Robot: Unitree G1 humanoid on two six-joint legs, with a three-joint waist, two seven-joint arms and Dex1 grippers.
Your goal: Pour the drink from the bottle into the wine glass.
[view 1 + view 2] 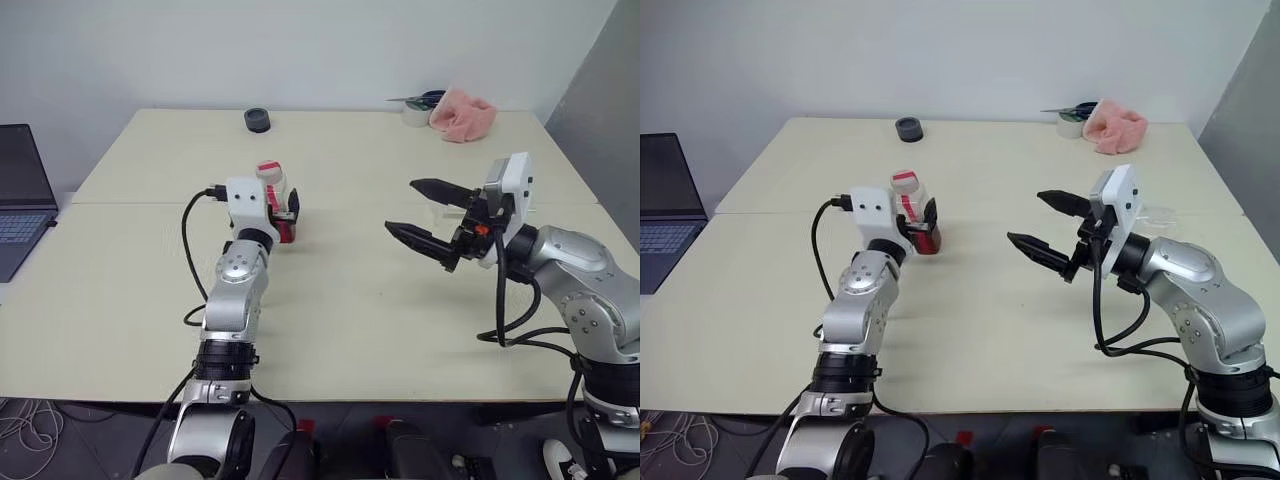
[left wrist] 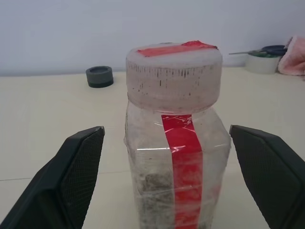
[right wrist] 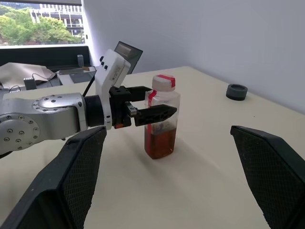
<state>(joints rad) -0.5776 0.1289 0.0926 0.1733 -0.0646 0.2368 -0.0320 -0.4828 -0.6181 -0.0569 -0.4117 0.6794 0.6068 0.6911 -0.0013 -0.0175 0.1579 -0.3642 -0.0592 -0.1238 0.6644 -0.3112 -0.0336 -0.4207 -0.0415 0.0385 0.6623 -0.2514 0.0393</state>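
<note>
Left pincer [image 2: 167,181] spread wide around bottle [image 2: 174,157], untouched; right pincer [image 1: 418,215] spread, empty

The bottle [image 1: 276,198] is standing on the table [image 1: 350,330] left of centre, between the left gripper's [image 1: 290,215] spread fingers; the right gripper [image 1: 412,212] is hanging right of centre, well apart.
</note>
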